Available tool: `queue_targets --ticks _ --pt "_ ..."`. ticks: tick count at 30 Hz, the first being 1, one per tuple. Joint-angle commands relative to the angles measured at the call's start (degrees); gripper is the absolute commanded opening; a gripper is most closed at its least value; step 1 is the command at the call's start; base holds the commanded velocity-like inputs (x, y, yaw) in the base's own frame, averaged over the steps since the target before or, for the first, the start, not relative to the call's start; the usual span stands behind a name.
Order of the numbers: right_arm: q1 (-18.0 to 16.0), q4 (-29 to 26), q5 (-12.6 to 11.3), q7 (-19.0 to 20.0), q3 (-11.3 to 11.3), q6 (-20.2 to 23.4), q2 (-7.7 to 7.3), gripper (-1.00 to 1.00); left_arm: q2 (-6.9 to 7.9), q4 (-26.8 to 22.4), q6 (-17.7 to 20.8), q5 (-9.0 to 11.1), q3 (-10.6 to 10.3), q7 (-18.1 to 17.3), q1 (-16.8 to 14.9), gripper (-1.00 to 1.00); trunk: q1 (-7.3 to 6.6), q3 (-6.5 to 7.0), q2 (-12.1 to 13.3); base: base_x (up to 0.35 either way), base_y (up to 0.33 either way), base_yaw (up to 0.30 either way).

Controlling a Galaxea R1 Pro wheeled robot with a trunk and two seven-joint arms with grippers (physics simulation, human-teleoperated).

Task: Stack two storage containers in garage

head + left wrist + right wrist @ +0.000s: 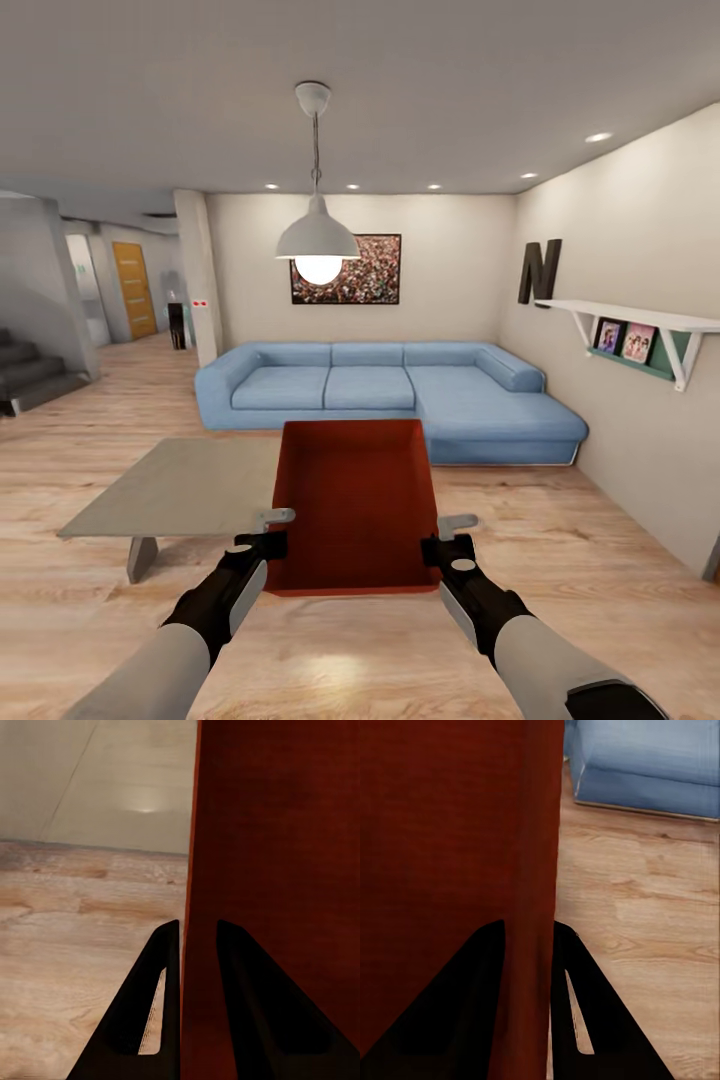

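I hold one red-orange storage container (pixel 355 500) in the air in front of me, open top up, over the light wood floor of the living room. My left gripper (pixel 272 530) is shut on its left wall, one finger inside and one outside; in the left wrist view that wall (pixel 270 870) runs between the black fingers (pixel 154 1020). My right gripper (pixel 445 535) is shut on the right wall the same way, and that wall (pixel 457 832) shows between the fingers (pixel 577 1012) in the right wrist view.
A low grey table (pixel 170 490) stands at the left, just beside the container. The blue corner sofa (pixel 400 395) fills the far side. A white shelf (pixel 640 320) juts from the right wall. Stairs (pixel 30 375) and a hallway with an orange door (pixel 133 290) lie far left.
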Motion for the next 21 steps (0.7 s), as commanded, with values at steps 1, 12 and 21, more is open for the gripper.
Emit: queue_targets --ticks 1,12,21 --pt "-0.03 0.22 0.0 -0.43 -0.56 -0.06 -0.26 -1.0 0.11 -0.29 0.13 -0.99 1.26 0.88 -0.09 -1.0 0.02 -0.06 -0.09 0.0 0.0 0.269" --pt "-0.03 0.22 -0.01 -0.43 -0.56 0.01 -0.26 -1.0 0.11 -0.29 0.13 -0.99 1.26 0.88 -0.09 -1.0 0.02 0.32 -0.09 0.0 0.0 0.269" --pt "-0.03 0.22 0.01 -0.43 -0.56 0.02 -0.26 -1.0 0.11 -0.29 0.12 -0.99 1.26 0.87 -0.09 -1.0 0.02 0.62 -0.09 0.0 0.0 0.269"
